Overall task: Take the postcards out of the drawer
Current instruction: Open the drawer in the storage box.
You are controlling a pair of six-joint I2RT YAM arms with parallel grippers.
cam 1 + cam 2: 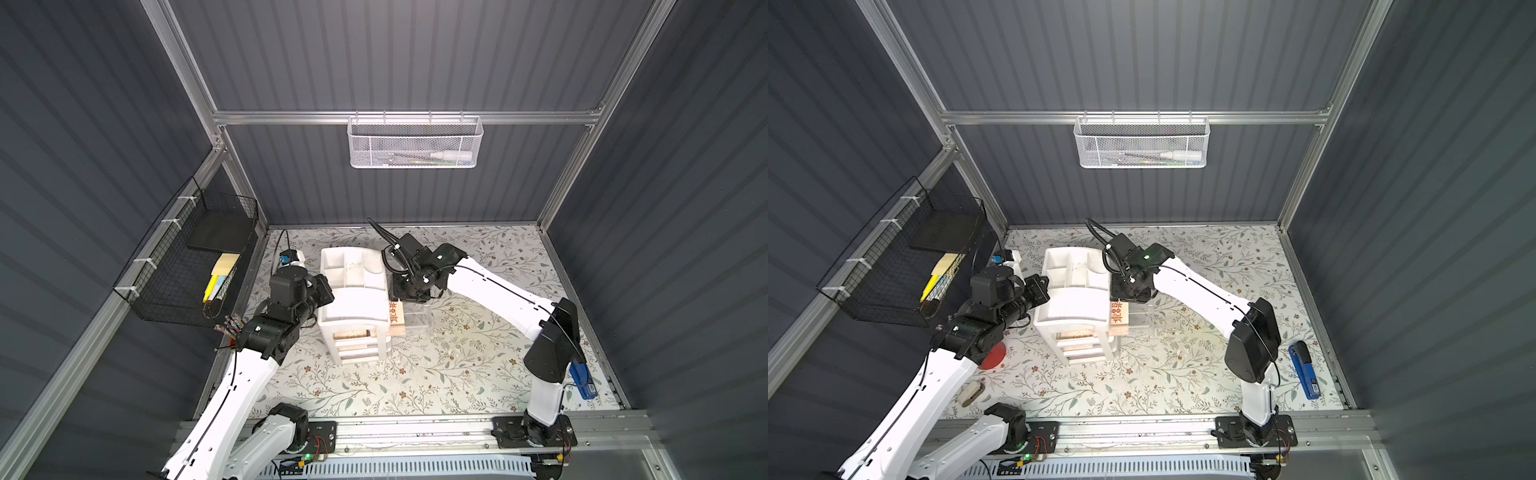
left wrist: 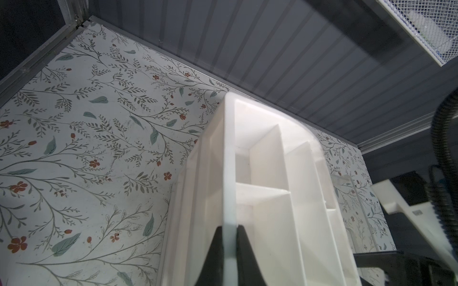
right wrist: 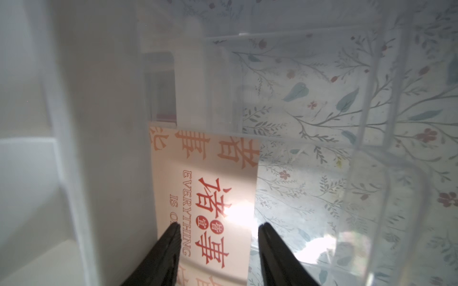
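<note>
Plainly, the pale peach rectangular postcards [image 3: 205,198] lie flat in the clear plastic drawer [image 3: 371,173]. They are pushed to the drawer's edge nearest the white plastic desk organiser [image 1: 353,303], against whose side the drawer sits. The other half of the drawer floor is bare, and the floral-patterned bench [image 1: 457,365] shows through it. Beyond the drawer the bench lies open as far as a blue and black oblong item [image 1: 1304,370] near its edge.

The top card bears large red Chinese characters and the line "EVERYTHING IS O", cut off by a black finger. Fainter orange characters show at both ends, blurred behind plastic. How many cards are stacked cannot be made out.

The right tool [image 3: 218,226] hangs over the top card with its jaws apart, one finger near each long edge; whether it touches the card is unclear. The left tool [image 2: 229,227] is clamped on a wall of the organiser's top tray.
</note>
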